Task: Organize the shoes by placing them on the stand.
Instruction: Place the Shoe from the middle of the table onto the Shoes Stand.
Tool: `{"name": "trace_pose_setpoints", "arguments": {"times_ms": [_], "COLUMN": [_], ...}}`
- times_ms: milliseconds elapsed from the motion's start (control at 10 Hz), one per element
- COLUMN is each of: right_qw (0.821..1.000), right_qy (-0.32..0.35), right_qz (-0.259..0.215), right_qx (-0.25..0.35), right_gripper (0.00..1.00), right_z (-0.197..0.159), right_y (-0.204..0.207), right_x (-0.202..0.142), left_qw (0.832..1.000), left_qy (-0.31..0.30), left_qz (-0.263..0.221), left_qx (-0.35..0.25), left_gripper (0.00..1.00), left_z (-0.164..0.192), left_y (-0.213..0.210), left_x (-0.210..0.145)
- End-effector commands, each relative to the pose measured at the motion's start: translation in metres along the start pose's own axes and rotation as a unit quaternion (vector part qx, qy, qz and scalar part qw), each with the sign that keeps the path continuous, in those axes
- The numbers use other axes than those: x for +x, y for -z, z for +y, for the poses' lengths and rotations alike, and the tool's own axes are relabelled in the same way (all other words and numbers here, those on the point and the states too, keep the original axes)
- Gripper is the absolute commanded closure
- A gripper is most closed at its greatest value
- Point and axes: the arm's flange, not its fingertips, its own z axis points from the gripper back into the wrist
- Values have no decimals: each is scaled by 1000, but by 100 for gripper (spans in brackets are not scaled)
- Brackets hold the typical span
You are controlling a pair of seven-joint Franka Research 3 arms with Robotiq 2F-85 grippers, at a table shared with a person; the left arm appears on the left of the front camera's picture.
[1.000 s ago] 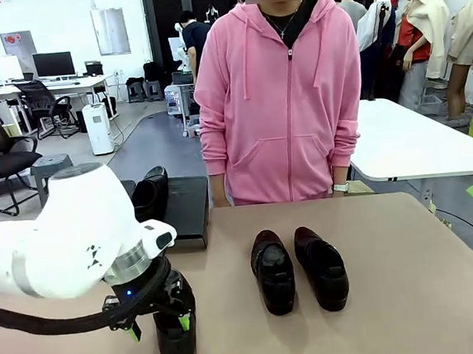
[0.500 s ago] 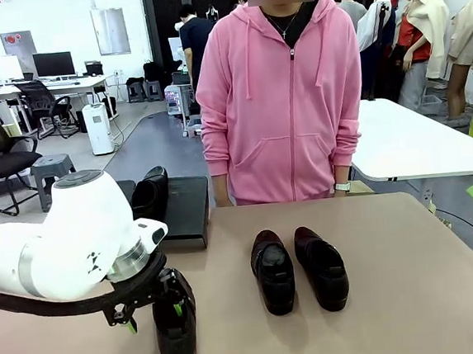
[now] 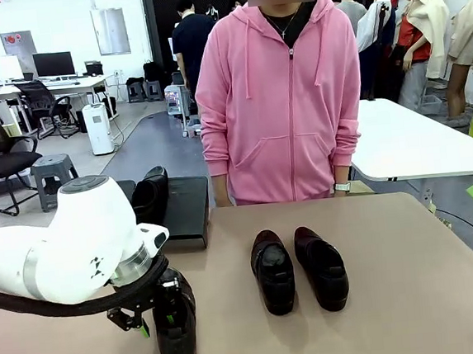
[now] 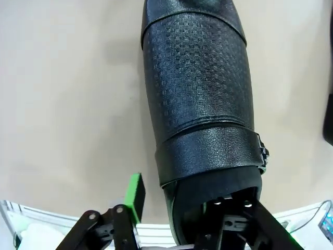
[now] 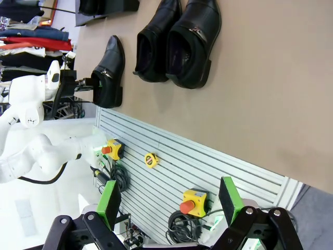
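A glossy black shoe stands near the table's front left. My left gripper is down at its heel end. In the left wrist view one green pad stands just outside the wall of that shoe, a narrow gap between them, and the other finger is inside the opening. Two more shoes lie side by side mid-table. Another shoe rests on the black stand at the far left. My right gripper hangs open off the table's side, holding nothing.
A person in a pink hoodie stands at the far edge, hands down. Bare tan tabletop stretches to the right of the pair. A white table stands behind on the right.
My left gripper has sunk lower at the near shoe's heel, and its jaws have drawn in around the shoe's side wall. The shoe itself has not moved.
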Motion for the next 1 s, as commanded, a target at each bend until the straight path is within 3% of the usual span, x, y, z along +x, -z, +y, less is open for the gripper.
{"name": "trace_pose_setpoints", "arguments": {"times_ms": [0,400,700,800,900], "right_qw": [1000,1000,1000,1000,1000], "right_qy": [-2,-2,-2,-2,-2], "right_qz": [-1,-1,-1,-1,-1], "right_qx": [6,6,6,6,6], "right_gripper": [0,0,0,0,0], "right_z": [0,0,0,0,0], "right_y": [-3,-3,-3,-3,-3], "right_x": [0,0,0,0,0], "left_qw": [1000,999,996,993,984], "left_qy": [-8,6,82,115,163], "left_qz": [-15,-19,-15,-35,-64], "left_qx": [16,29,12,-4,17], "left_gripper": [100,100,100,100,100], "left_z": [1,-1,-8,-7,-1], "left_y": [3,2,-21,-43,-71], "left_x": [-5,-5,-20,-37,-67]}}
